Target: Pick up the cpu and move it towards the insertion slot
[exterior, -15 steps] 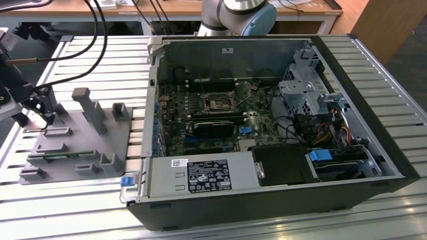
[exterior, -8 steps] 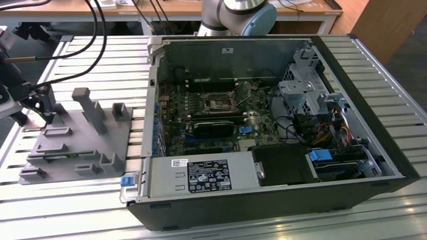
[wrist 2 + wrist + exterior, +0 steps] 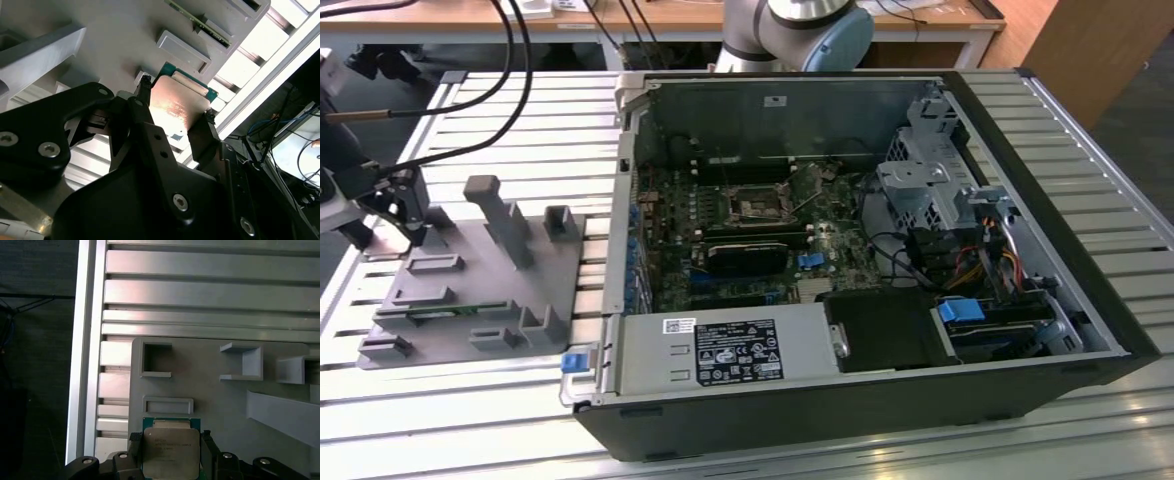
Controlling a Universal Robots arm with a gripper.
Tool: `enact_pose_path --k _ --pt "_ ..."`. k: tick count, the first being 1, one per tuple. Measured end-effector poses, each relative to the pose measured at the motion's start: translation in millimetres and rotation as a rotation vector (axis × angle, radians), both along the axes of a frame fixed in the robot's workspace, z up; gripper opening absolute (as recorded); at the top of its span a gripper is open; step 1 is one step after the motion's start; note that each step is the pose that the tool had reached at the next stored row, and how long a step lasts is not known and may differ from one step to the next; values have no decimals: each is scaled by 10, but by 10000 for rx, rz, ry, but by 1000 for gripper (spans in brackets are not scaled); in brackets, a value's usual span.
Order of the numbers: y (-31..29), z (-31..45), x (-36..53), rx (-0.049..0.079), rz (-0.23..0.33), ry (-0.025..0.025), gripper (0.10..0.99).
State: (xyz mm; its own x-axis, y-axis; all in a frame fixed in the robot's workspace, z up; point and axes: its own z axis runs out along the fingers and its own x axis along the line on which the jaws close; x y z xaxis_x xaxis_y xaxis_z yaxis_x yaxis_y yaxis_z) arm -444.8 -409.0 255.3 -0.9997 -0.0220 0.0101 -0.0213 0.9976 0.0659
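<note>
Slatted aluminium table (image 3: 480, 400), with wooden desks along the far side. An open computer case (image 3: 1067, 300) lies on its side, taking up the middle and the exterior view's right. The robot arm's base (image 3: 801, 30) stands at the far edge behind it. Black cables (image 3: 494, 80) loop across the far corner at the exterior view's left.

Grey plastic fixture (image 3: 467, 290) with upright posts sits on the table at the exterior view's left, just beside the case wall.

Gripper (image 3: 390, 225) is at the fixture's outer end, on the side away from the case. In both wrist views its two black fingers (image 3: 144, 87) are closed in on the cpu (image 3: 177, 102), one on each of two opposite edges, and grip it between them. Silvery top of the cpu (image 3: 170, 452) faces the first wrist camera, with a green rim showing around it. The grey fixture (image 3: 210, 390) lies directly under the chip, with a shallow rectangular pocket (image 3: 167, 405) just beside it. The chip is clear of the fixture surface, not resting on it.

Insertion slot (image 3: 758, 207) is a dark square socket in a metal frame on the green board inside the case. It is toward the far wall, well apart from the gripper and to the exterior view's right of it. A long black card (image 3: 747, 255) lies just nearer than it.
</note>
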Motion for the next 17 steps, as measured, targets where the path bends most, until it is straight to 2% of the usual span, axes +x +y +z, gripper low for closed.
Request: enact_pose_path --k 17 --pt "1 82 0 -1 0 1 545"
